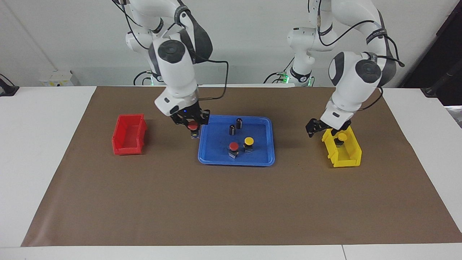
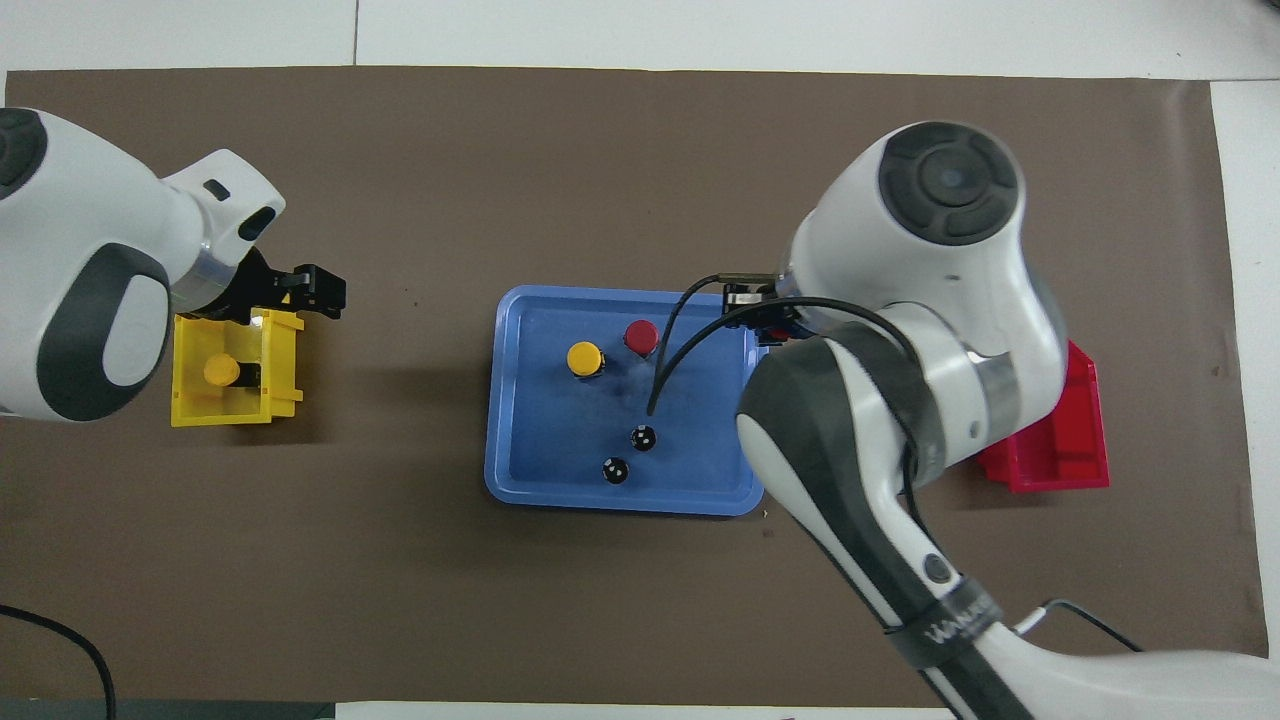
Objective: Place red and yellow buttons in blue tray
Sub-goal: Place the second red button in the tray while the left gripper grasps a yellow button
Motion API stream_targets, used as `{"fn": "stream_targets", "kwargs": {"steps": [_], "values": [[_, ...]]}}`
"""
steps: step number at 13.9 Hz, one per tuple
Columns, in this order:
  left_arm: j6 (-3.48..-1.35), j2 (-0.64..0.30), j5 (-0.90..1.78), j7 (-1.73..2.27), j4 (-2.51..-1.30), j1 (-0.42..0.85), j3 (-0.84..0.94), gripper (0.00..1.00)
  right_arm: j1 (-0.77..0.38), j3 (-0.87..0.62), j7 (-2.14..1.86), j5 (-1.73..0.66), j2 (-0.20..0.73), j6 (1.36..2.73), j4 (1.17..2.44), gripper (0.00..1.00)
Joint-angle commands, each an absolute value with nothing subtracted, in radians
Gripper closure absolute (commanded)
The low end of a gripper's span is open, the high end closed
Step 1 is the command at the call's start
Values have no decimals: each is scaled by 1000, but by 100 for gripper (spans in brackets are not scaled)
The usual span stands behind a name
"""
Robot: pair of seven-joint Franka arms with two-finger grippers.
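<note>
My right gripper (image 1: 194, 127) is shut on a red button (image 1: 193, 125) and holds it in the air over the rim of the blue tray (image 1: 234, 163) at the right arm's end. In the tray (image 2: 555, 445) stand a red button (image 1: 234, 146) (image 2: 640, 336) and a yellow button (image 1: 248, 141) (image 2: 585, 358). Another yellow button (image 1: 341, 137) (image 2: 220, 371) sits in the yellow bin (image 1: 343, 159) (image 2: 285, 375). My left gripper (image 1: 313, 128) (image 2: 318, 290) is open and empty, over that bin's edge on the tray's side. In the overhead view my right arm hides part of its gripper.
Two dark capless cylinders (image 1: 232, 129) (image 1: 239, 123) stand in the tray, nearer to the robots than the buttons; they also show in the overhead view (image 2: 643, 437) (image 2: 615, 470). A red bin (image 1: 129, 134) (image 2: 1065, 450) stands toward the right arm's end. A brown mat (image 1: 231, 209) covers the table.
</note>
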State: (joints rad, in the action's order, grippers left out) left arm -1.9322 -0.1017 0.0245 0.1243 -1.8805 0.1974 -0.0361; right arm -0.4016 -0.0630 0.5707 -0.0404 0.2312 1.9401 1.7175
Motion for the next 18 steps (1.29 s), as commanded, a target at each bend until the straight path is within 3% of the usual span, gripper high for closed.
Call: {"fn": "stream_targets", "kwargs": {"steps": [1, 4, 9, 13, 14, 16, 18], "values": [[-1983, -77, 26, 52, -1943, 112, -23, 1, -422, -57, 629, -38, 287, 2020, 1736, 83], [-2112, -40, 26, 9, -2057, 57, -23, 2, -426, -57, 629, -38, 301, 2123, 1802, 81], [-2150, -5, 26, -23, -2155, 25, -25, 7, -428, -57, 632, -37, 344, 2155, 1825, 78], [-2204, 14, 26, -25, -2217, 25, -25, 15, -425, -57, 629, -37, 344, 2190, 1862, 63], [-2207, 12, 26, -25, -2217, 25, -25, 16, -425, -57, 629, -37, 344, 2200, 1864, 52], [-2217, 5, 26, -25, -2218, 20, -23, 18, -426, -55, 632, -34, 344, 2188, 1852, 0], [-2232, 3, 26, -26, -2221, 18, -23, 22, -402, -46, 624, -28, 303, 2177, 1823, 0]]}}
